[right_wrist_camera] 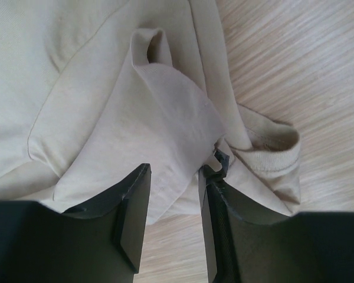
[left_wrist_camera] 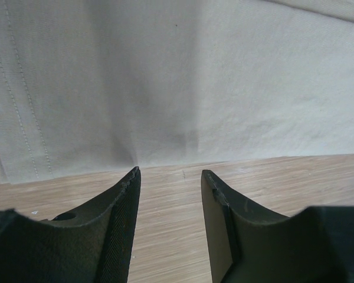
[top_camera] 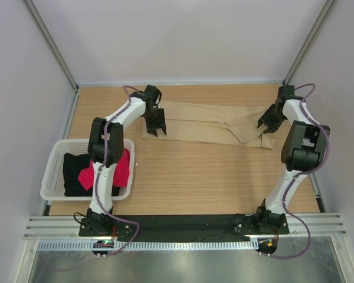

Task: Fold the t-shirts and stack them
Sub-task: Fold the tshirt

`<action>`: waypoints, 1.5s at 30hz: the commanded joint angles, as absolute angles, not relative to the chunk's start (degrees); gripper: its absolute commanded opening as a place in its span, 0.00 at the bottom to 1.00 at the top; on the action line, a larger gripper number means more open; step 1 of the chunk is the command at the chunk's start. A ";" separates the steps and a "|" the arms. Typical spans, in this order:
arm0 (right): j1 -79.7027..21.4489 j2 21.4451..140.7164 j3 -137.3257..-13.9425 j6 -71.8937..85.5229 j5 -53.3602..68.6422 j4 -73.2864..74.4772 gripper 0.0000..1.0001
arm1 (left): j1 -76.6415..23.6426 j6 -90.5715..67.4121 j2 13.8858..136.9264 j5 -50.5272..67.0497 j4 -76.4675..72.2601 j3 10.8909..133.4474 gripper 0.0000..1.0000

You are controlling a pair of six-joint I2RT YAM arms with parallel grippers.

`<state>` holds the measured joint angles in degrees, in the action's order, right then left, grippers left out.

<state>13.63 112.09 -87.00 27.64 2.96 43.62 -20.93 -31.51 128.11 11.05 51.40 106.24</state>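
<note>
The tan t-shirt [top_camera: 206, 122] is lying as a long folded strip across the far part of the table [top_camera: 194, 177]. The left gripper [top_camera: 155, 131] is waiting released at its left hem. The right gripper [top_camera: 264, 125] is straddling a fold near the collar; I cannot tell if it is pinching. The red-pink t-shirt [top_camera: 125, 168] and the black t-shirt [top_camera: 75, 171] are lying in the white basket [top_camera: 53, 171]

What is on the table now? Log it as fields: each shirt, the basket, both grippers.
tan t-shirt: long folded strip, far side of table
black t-shirt: in white basket, left side
red-pink t-shirt: same basket, with the black one
left gripper: open, tips at tan t-shirt's left end
right gripper: open, over a loose flap at its right end
</note>
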 commanded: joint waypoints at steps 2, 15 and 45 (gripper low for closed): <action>13.89 113.64 -91.23 26.63 1.67 41.75 0.44 | -20.39 -31.12 127.88 12.04 50.89 106.35 0.46; 13.89 117.50 -91.67 39.35 12.02 33.32 0.01 | -20.30 -30.94 129.55 11.78 52.47 108.81 0.46; 13.54 103.20 -89.00 27.69 -5.17 49.66 0.43 | -20.30 -31.82 130.69 12.22 50.80 107.93 0.43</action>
<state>13.76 110.08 -96.86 33.39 5.45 43.33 -20.53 -31.48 129.71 11.20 51.48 105.25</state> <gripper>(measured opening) 0.431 0.427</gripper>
